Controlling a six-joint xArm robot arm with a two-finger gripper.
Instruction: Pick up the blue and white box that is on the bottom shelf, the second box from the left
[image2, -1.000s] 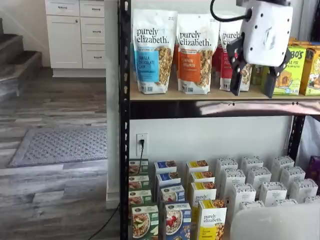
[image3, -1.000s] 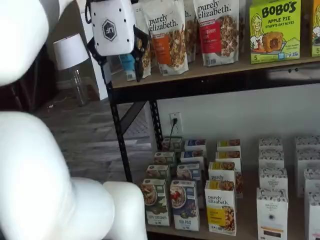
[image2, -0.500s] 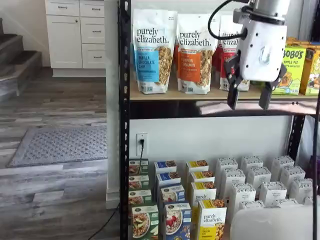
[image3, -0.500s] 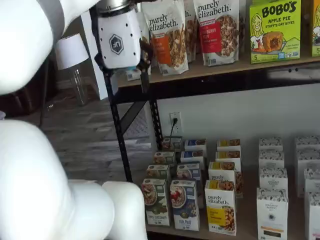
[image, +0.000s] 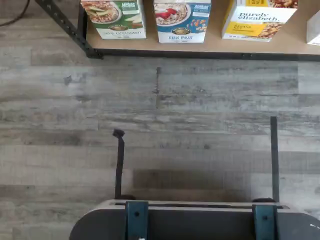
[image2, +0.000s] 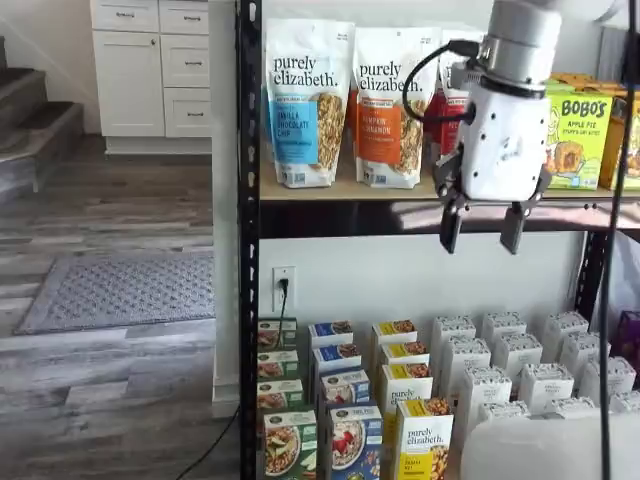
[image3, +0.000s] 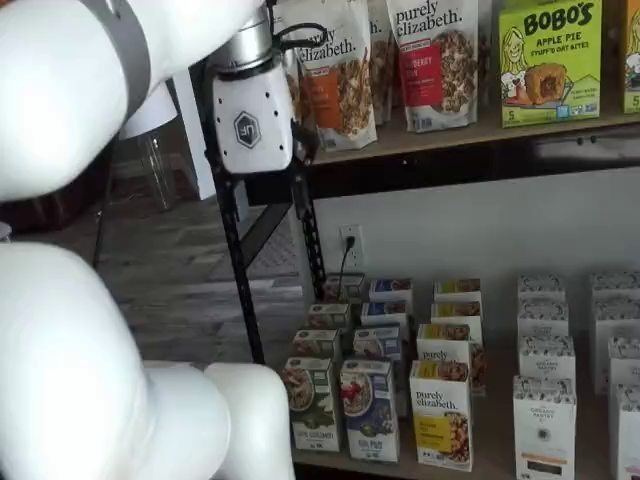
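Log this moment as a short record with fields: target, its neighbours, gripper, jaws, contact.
target: blue and white box, front of its row on the bottom shelf
neighbours: green box on one side, yellow box on the other
gripper: hanging in front of the upper shelf, well above the small boxes
jaws: open, nothing between them
contact: none with the target

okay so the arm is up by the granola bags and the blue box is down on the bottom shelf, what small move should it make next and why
Probably lower the tool toward the bottom shelf. Its fingers stand open with nothing between them, level with the upper board, while the blue box sits well below, at the front of its row between a green box and a yellow box. It also looks set back from the blue box, so a shift forward would follow.
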